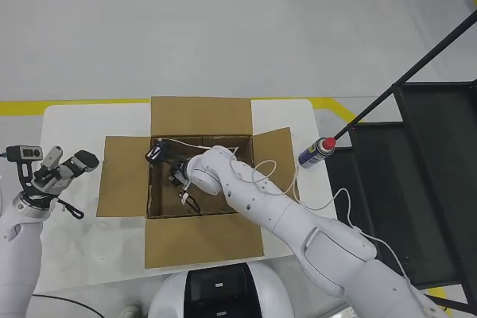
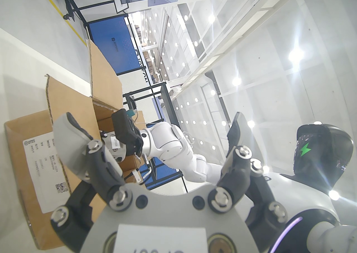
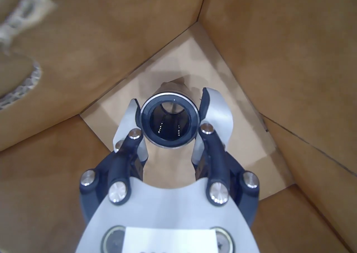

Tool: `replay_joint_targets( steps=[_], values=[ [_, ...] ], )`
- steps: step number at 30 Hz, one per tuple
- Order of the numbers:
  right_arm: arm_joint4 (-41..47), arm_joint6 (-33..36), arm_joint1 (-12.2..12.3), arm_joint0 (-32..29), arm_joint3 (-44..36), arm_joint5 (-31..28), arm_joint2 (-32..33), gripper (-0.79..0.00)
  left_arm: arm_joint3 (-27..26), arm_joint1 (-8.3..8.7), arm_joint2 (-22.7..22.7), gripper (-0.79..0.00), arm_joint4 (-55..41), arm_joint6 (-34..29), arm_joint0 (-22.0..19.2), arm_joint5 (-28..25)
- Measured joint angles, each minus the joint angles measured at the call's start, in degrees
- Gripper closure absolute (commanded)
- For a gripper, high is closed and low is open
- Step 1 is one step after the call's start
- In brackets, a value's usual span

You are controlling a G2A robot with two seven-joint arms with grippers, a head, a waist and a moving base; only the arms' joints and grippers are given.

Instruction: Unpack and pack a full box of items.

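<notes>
Pinching the metal sleeve (image 3: 169, 121) end-on in the right end effector (image 3: 170, 96), box floor (image 3: 195, 50) just beyond it, guessing for clearing the cardboard walls, while parking the left end effector (image 1: 70, 163) spread and empty.

A white counter (image 1: 87, 246) is standing on the grey floor (image 1: 222, 40) — a yellow line (image 1: 16, 107) is running along its far side, and black metal steps (image 1: 429, 143) are sitting just beside it. Ceiling lights (image 2: 295, 54) are shining.

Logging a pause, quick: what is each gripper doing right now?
Left gripper: open, empty.
Right gripper: closed on the metal cylinder inside the box.
</notes>
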Motion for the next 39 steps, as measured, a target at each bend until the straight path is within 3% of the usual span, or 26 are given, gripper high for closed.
replay_joint_targets(
  steps=[8, 14, 26, 31, 39],
  values=[
    [-8.8, 5.6, 4.3, -7.3, -18.2, 1.5, 5.7, 0.000, 0.0, 0.00, 0.0, -0.785, 0.0, 0.0, 0.0, 0.0],
    [-11.1, 10.5, 8.3, -16.6, -34.6, -5.4, 13.6, 0.000, 0.0, 0.00, 0.0, -0.785, 0.0, 0.0, 0.0, 0.0],
    [-12.8, 15.7, 12.5, -30.3, -58.8, -14.0, 24.5, 0.000, 0.0, 0.00, 0.0, -0.785, 0.0, 0.0, 0.0, 0.0],
    [-10.5, 15.7, 13.5, -34.8, -64.1, -15.1, 28.6, 0.000, 0.0, 0.00, 0.0, -0.785, 0.0, 0.0, 0.0, 0.0],
    [-10.5, 15.7, 13.6, -34.8, -64.1, -15.1, 28.7, 0.000, 0.0, 0.00, 0.0, -0.785, 0.0, 0.0, 0.0, 0.0]
  ],
)
